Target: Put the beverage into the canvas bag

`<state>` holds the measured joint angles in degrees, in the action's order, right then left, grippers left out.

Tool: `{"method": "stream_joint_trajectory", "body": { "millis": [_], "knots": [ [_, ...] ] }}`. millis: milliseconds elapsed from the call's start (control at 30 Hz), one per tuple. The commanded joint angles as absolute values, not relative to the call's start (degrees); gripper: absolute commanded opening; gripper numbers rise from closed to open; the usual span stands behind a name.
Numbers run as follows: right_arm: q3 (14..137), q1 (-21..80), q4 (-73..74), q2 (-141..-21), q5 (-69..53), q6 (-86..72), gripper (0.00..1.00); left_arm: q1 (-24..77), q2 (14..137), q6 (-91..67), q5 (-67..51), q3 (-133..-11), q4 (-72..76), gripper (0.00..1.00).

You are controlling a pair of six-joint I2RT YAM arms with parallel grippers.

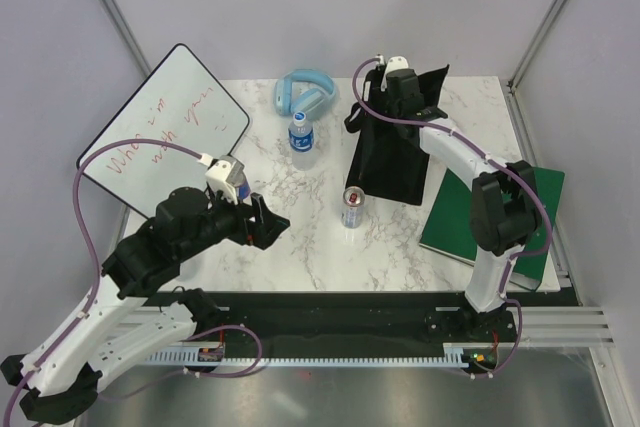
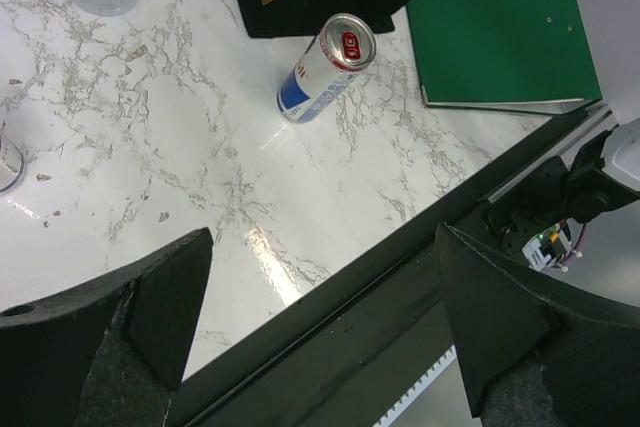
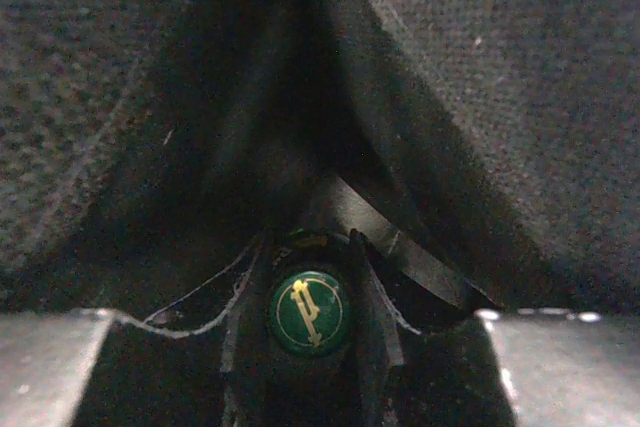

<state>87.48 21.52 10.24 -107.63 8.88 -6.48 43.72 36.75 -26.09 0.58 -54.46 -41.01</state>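
The black canvas bag (image 1: 392,152) stands at the back right of the marble table, and my right gripper (image 1: 400,85) is pushed down into its mouth. In the right wrist view, dark fabric of the canvas bag (image 3: 480,97) surrounds everything. There my right gripper (image 3: 308,315) is partly open at a beverage bottle, of which only the green cap with a gold letter (image 3: 308,309) shows. My left gripper (image 1: 262,223) hovers open and empty over the table's front left, far from the bag. In the left wrist view the left gripper (image 2: 325,317) hangs above the table's front edge.
A silver-blue can (image 1: 353,207) stands upright just left of the bag, also seen as the can (image 2: 325,67). A small water bottle (image 1: 302,134) and blue headphones (image 1: 303,92) sit behind it. A whiteboard (image 1: 165,132) lies at the left. A green book (image 1: 495,217) lies at the right.
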Motion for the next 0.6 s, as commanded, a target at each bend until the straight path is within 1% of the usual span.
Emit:
{"method": "stream_joint_trajectory", "body": {
  "millis": [0,167,233,300,567],
  "knots": [
    [89.55,21.36,7.29,-105.13,9.32,-9.05,0.40,43.59,36.21,-24.43,1.23,-56.60,-40.25,0.99],
    [96.75,21.36,14.05,-102.57,9.05,-9.75,0.50,43.59,35.60,-24.87,0.97,-56.51,-40.25,0.99],
    [100.87,21.36,19.13,-101.78,8.96,-10.28,0.58,43.59,35.33,-24.87,0.79,-56.60,-40.34,0.99],
    [102.39,21.36,22.66,-100.12,8.88,-10.90,0.62,43.59,35.07,-24.79,0.70,-56.78,-40.43,0.99],
    [104.76,21.36,29.08,-92.03,5.20,-11.86,0.67,43.59,34.81,-24.43,0.97,-57.04,-40.43,0.99]
  ]
}}
